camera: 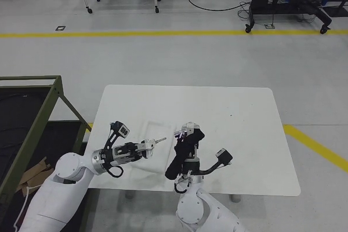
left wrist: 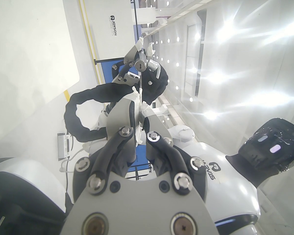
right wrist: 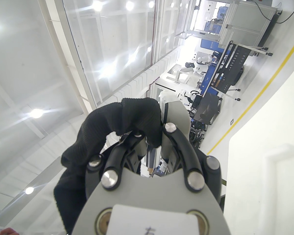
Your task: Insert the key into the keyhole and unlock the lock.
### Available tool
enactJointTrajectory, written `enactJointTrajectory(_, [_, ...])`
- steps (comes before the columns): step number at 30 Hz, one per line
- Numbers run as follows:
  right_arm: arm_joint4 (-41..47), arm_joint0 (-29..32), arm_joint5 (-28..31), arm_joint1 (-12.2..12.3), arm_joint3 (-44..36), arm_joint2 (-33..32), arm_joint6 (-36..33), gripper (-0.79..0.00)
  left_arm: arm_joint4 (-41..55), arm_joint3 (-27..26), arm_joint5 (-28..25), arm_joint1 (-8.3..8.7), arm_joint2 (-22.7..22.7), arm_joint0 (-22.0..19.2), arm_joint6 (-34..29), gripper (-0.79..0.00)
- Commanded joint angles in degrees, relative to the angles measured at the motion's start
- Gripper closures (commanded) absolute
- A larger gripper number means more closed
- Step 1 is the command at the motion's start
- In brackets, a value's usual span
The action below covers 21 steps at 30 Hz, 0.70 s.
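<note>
My left gripper point(camera: 147, 145) hovers over the front of the white table point(camera: 238, 110), shut on a thin silver key point(camera: 160, 140) that points toward the other arm. In the left wrist view the key point(left wrist: 140, 86) runs from the taped fingertips point(left wrist: 134, 97) up to just under the round keyhole face of a silver padlock point(left wrist: 140, 65). Whether the tip touches the lock I cannot tell. The right gripper point(left wrist: 144, 48) is shut on the padlock, whose shackle point(left wrist: 158, 70) sticks out to one side. Seen from above, the right gripper point(camera: 186, 130) points away from the robot at the table's middle front.
A black fabric-sleeved cable point(left wrist: 74, 113) loops off the lock and drapes over the right gripper's fingers point(right wrist: 177, 116). A green metal cart point(camera: 29, 110) stands left of the table, with cardboard point(camera: 32, 174) beside it. The table's far and right parts are bare.
</note>
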State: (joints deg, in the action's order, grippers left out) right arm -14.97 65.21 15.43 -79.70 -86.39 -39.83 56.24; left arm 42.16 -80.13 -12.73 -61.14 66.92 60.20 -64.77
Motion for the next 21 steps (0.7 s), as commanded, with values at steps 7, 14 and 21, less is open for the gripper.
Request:
enactJointTrajectory(7, [-3.79,0.75,0.77,-1.27,1.01,-1.02,-1.93,0.0,-0.59,0.4,-0.22,-0.22,-0.1,-0.53,-0.72,0.0])
enactJointTrajectory(14, [-5.51,1.51,1.33,-2.29,1.4,-2.07,-4.13,0.0,-0.63,0.7,-0.81,-0.42,0.01,-0.93,-1.18,0.0])
enactJointTrajectory(21, [-6.2,2.0,1.4,-3.3,1.7,-3.32,-5.75,0.0,-0.77,1.04,-0.86,-0.57,0.12,-1.33,-1.6,0.0])
